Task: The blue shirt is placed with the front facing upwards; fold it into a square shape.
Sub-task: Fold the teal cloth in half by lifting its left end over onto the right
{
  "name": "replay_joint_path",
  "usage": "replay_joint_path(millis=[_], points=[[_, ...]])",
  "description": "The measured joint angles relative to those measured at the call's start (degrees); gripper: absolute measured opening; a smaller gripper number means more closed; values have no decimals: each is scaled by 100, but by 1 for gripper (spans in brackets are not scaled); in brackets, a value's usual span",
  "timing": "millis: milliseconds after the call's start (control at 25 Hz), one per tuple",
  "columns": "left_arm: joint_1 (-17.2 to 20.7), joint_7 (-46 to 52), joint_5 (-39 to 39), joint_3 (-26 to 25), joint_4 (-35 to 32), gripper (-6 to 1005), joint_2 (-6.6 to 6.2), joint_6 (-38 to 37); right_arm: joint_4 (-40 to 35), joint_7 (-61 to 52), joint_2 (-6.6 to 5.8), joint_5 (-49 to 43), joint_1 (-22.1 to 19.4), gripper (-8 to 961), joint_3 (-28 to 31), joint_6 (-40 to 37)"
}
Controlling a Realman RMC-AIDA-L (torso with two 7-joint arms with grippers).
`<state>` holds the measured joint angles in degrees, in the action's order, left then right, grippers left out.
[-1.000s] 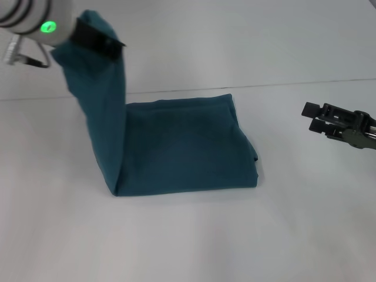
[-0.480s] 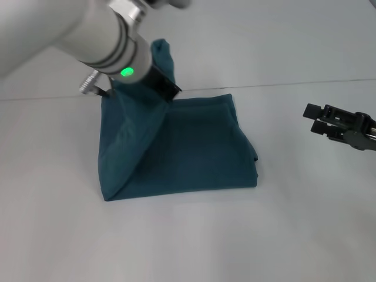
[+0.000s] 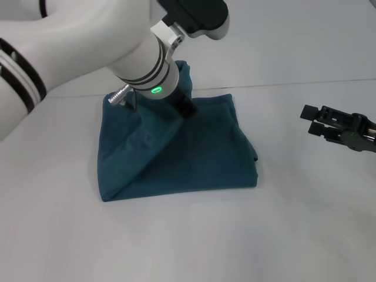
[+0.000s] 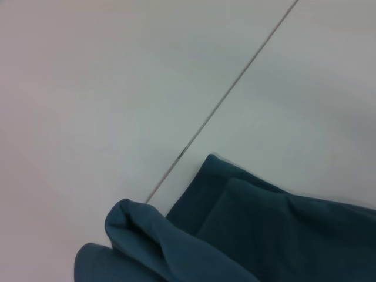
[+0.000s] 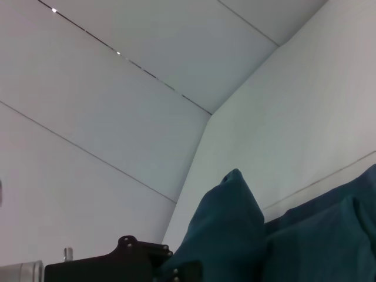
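The left claw [image 3: 187,110] is sitting over the shirt [image 3: 194,158] — cloth bunching behind it [image 3: 183,73]. Bare table [image 3: 282,223] is lying open toward the right claw [image 3: 306,120] — nothing is standing between.

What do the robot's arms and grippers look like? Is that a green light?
Yes! The left arm is fat, white and round, with black stripes, a silver ring and a little green light. Its left gripper is black. The right gripper is black too, blocky with flat fingers.
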<state>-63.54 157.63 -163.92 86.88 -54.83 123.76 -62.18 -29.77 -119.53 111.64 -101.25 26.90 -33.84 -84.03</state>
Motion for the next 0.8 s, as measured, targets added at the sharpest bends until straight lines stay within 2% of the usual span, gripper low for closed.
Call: replay_joint_path(millis=[200, 400, 520, 800], points=[[-119, 2, 0, 144, 131, 100, 7, 123, 6, 0, -3, 0, -20, 834, 0, 49], [-165, -370, 10, 905, 201, 99, 58, 498, 7, 0, -2, -38, -29, 833, -10, 128], [-133, -353, 13, 1155, 172, 99, 70, 660, 14, 0, -2, -66, -24, 832, -17, 149], [-10, -310, 11, 814, 39, 156, 35, 674, 23, 0, -8, -71, -25, 830, -17, 193]])
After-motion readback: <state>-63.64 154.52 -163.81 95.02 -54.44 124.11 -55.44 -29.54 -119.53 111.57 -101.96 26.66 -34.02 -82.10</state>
